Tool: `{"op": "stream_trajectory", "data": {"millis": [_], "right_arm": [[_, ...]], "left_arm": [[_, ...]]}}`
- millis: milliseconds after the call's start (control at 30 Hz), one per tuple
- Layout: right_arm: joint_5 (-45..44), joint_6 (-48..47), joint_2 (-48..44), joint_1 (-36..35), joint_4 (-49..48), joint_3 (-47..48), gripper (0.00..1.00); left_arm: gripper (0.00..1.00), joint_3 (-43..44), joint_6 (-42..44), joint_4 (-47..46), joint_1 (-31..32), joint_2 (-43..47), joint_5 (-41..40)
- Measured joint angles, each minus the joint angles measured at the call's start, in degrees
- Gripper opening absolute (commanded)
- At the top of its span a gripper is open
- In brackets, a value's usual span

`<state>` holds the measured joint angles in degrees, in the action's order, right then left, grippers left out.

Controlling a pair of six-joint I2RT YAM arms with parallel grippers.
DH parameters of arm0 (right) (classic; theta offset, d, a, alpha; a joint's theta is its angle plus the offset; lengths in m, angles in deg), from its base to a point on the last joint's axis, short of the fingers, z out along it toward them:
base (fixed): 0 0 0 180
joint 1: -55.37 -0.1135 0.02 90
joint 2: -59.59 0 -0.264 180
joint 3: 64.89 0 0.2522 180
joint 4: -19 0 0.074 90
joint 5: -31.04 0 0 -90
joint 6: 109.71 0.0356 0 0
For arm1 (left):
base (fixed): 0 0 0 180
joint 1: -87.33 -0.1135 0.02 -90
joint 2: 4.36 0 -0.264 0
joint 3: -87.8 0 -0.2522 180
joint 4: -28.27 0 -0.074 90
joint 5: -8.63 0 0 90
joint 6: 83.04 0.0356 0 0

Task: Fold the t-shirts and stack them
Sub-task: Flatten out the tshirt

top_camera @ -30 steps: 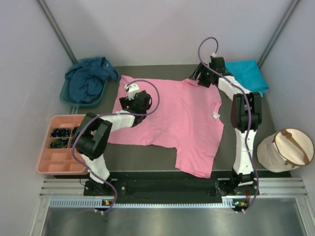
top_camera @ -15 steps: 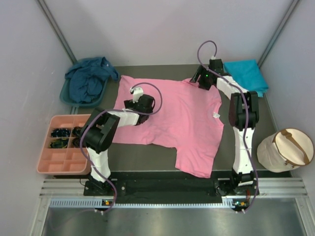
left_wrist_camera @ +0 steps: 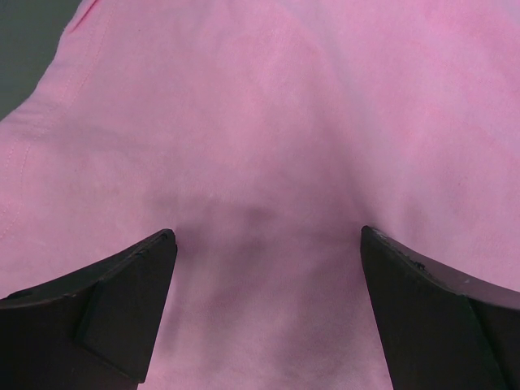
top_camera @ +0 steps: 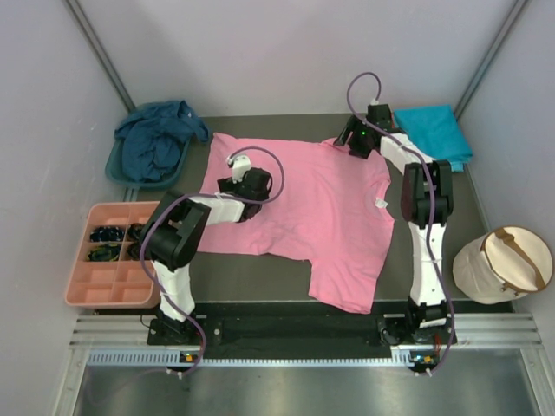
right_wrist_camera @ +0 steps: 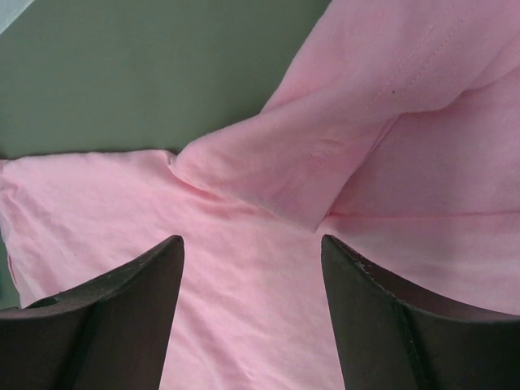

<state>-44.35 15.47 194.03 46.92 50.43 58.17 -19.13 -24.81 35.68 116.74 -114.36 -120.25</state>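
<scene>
L gripper (left_wrist_camera: 266, 237): jaws wide apart, nothing between them, pointing down over the left-centre of the pink shirt (top_camera: 321, 217); we can't tell whether the tips touch the cloth. R gripper (right_wrist_camera: 252, 241): jaws also apart, clamped on nothing, set at the shirt's far edge, where a flap w/ a stitched hem lies folded over just ahead of the fingers and bare table (top_camera: 251, 277) shows beyond. Pink shirt: 1 pc, spread open mid-table, mostly flat, one part reaching toward the near edge at centre-right, small white tag showing on its right side. Navy shirt (top_camera: 156, 139): 1 pc, crumpled, heaped in the basin (top_camera: 114, 166) at the far-left corner, spilling over the rim. Turquoise shirt (top_camera: 438, 130): 1 pc, lying flat at the far-right corner, just beside the R arm, apart from the pink one. Tray (top_camera: 108, 290): at the left edge, beside the L arm, w/ small dark items in its far compartments; we can't tell what they are. Beige bag (top_camera: 503, 264): right of the table, near the R arm's base.
</scene>
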Motion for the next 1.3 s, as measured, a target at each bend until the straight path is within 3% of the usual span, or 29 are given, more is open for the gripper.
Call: {"op": "stream_trajectory", "data": {"millis": [733, 967, 1167, 1300], "right_arm": [[-0.35, 2.03, 8.59, 0.0, 2.1, 12.85, 0.68], [2.21, 3.5, 9.29, 0.13, -0.37, 12.98, 0.71], [16.85, 16.85, 9.9, 1.92, -33.55, 2.27, 0.72], [23.39, 31.3, 15.12, 3.8, -56.0, 2.29, 0.74]], "left_arm": [[0.99, -6.54, -3.54, 0.55, 0.09, 5.25, 0.02], [0.99, -7.34, -4.42, 1.88, 0.13, 6.32, 0.02], [0.99, -7.52, -5.03, 2.03, 0.13, 6.4, 0.04], [0.99, -8.22, -5.62, 2.03, 0.13, 6.91, 0.04]]}}
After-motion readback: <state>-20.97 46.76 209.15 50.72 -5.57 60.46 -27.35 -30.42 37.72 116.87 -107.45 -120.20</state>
